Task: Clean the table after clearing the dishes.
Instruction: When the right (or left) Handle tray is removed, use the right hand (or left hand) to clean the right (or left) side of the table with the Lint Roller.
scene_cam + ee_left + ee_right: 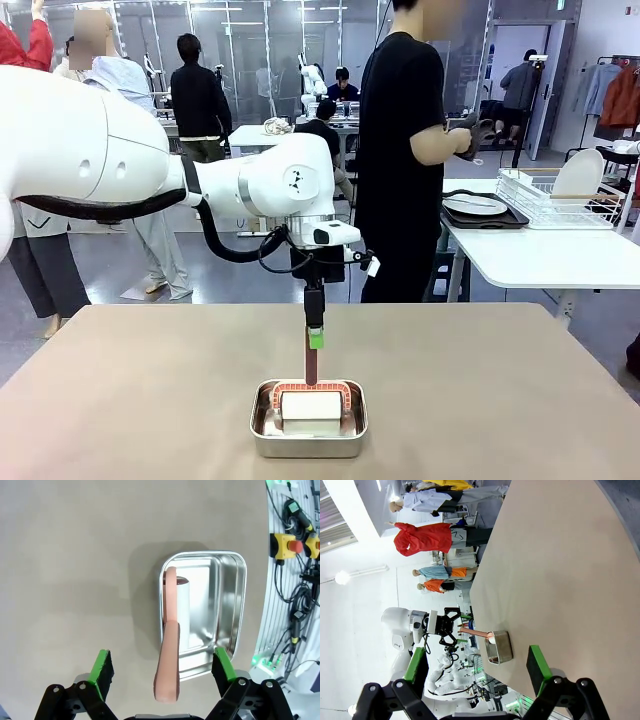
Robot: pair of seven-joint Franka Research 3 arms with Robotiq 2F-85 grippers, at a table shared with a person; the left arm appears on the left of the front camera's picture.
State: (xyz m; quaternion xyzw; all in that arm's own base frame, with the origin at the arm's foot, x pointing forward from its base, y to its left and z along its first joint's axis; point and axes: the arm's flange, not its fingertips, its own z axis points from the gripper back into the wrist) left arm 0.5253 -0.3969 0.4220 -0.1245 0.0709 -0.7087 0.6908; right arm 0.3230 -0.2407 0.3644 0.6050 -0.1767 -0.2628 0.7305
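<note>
— Brown table (pixel 120 400) in a busy workroom: what lies on it, counted?
— One steel pan (pixel 308 447), straight under the left claw (pixel 316 338). Inside the pan are one white block (pixel 310 405) and one reddish tool (pixel 311 365), whose handle rises to the fingertips.
— Does the claw grasp the handle?
— No. Its two fingers are spread wide. Seen from the wrist, the handle stands between the green pads (pixel 102 667) and touches neither.
— And the arm?
— It reaches from the left over the table's middle, wrist pointing straight down.
— The dishes?
— Far behind this claw, to its right, on one white side table (pixel 540 260). The first plate (pixel 475 204) is flat on one dark tray (pixel 500 222), and the second plate (pixel 578 172) is upright in one rack (pixel 540 205).
— The right claw (pixel 477 664)?
— Released also, nothing between its fingers. The pan is far ahead of it.
</note>
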